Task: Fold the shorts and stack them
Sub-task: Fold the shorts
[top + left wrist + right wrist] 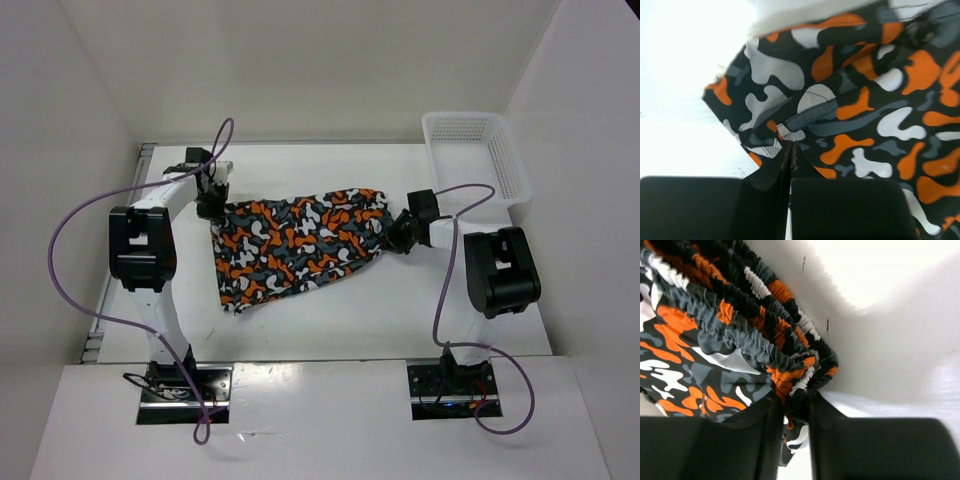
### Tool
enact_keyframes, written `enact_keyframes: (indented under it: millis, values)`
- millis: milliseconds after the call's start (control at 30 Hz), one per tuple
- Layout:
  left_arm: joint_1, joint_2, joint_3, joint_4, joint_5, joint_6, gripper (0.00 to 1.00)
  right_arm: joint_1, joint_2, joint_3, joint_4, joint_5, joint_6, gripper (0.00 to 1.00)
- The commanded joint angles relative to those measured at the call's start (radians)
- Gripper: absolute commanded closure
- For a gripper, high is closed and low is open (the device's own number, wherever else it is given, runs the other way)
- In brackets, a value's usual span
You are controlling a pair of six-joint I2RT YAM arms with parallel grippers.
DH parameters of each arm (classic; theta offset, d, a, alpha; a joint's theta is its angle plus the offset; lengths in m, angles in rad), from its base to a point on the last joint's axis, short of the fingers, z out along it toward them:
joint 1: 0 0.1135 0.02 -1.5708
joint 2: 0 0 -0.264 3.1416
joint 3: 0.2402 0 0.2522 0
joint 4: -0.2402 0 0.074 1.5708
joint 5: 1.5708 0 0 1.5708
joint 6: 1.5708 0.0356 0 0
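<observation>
The left gripper (791,148) has its fingers pressed together on a hem corner of the shorts (295,245). The right gripper (792,412) pinches the bunched elastic waistband between its fingers. The shorts span the gap between the two grippers over the middle of the table (350,315), with the lower portion draped toward the near left. No fold is visible, and no stack is present. Judged status: early stage, grasp established; folding and stacking remain. The white mesh basket (478,150) stands at the far right, apart from the shorts.

White table (400,310), plain white walls (320,70) on three sides, bright even light
</observation>
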Motion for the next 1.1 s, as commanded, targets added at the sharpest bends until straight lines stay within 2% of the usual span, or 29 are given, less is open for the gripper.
enact_keyframes:
  millis: [0,67,167,400,500,567,700,733,967,1067]
  values:
    - [-0.009,-0.084,0.063,0.015,-0.020,0.004,1.00,-0.002,0.050,0.014,0.004,0.027,-0.006,0.75]
    - [-0.009,-0.084,0.076,0.044,-0.097,0.004,1.00,-0.002,0.060,0.014,0.013,0.027,-0.006,0.75]
    - [-0.009,-0.062,0.105,0.066,-0.186,0.004,1.00,-0.002,0.060,0.014,0.013,0.027,-0.006,0.80]
    - [0.037,0.080,0.198,0.089,-0.272,0.004,1.00,-0.002,0.035,0.023,0.013,0.040,-0.015,0.94]
    - [0.037,0.114,0.217,0.035,-0.263,0.004,0.99,-0.002,0.012,0.023,0.013,0.068,-0.024,0.95]
    - [0.037,0.114,0.199,0.024,-0.254,0.004,0.85,-0.002,0.001,0.034,0.001,0.093,-0.046,0.97]
    - [0.019,0.068,0.139,-0.003,-0.208,0.004,0.49,0.017,-0.023,0.043,-0.009,0.119,-0.067,0.97]
    - [0.019,0.068,0.130,-0.014,-0.208,0.004,0.44,0.017,-0.035,0.043,-0.019,0.119,-0.067,0.97]
    - [0.050,-0.048,0.125,-0.161,-0.097,0.004,0.30,0.051,-0.068,0.074,-0.038,0.166,-0.086,0.97]
    - [0.050,-0.049,0.061,-0.192,-0.012,0.004,0.30,0.060,-0.078,0.074,-0.038,0.192,-0.086,0.98]
